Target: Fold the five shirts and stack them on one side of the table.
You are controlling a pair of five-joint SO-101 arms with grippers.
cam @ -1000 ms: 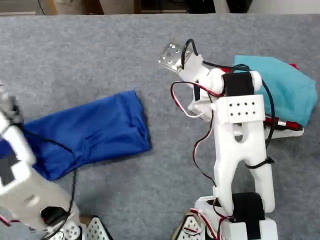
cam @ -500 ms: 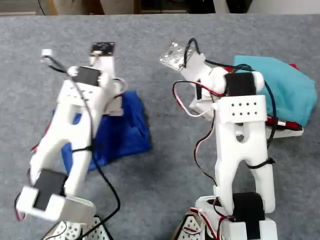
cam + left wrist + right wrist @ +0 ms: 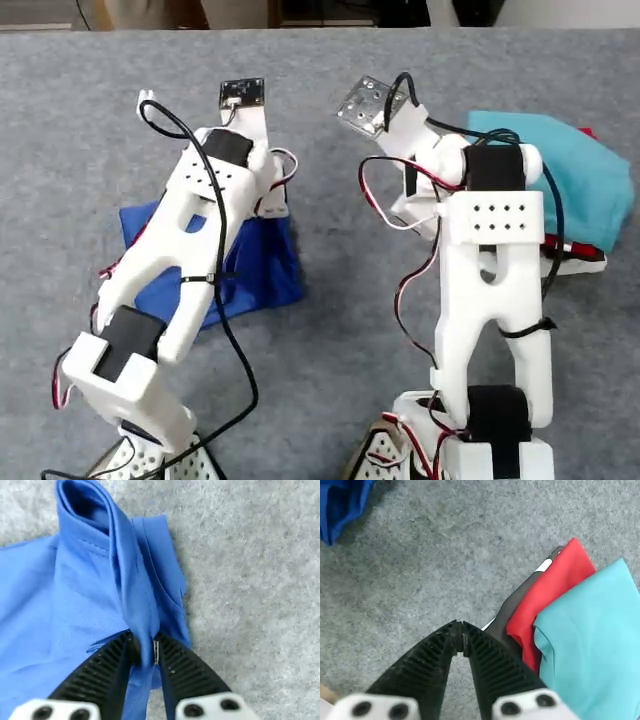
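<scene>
Stack: teal shirt [image 3: 585, 175] laid over red shirt [image 3: 547, 597].
Blue shirt [image 3: 75, 595]: not yet stacked.
Left gripper [image 3: 143, 652]: clamped on its fold.
Right gripper [image 3: 460, 639]: closed, empty.

Bright, even light falls on the grey table [image 3: 80, 120], leaving faint soft shadows beside the shirt [image 3: 270, 275].

Grey felt tabletop [image 3: 335, 300]; dim room beyond far edge.

Built from white plastic links with black motor blocks at the joints. Trails red, white and black cables along the left arm [image 3: 190, 205] and right arm [image 3: 490, 235]. Ends in black ribbed fingers [image 3: 102, 672] on white mounts with dark screws.
</scene>
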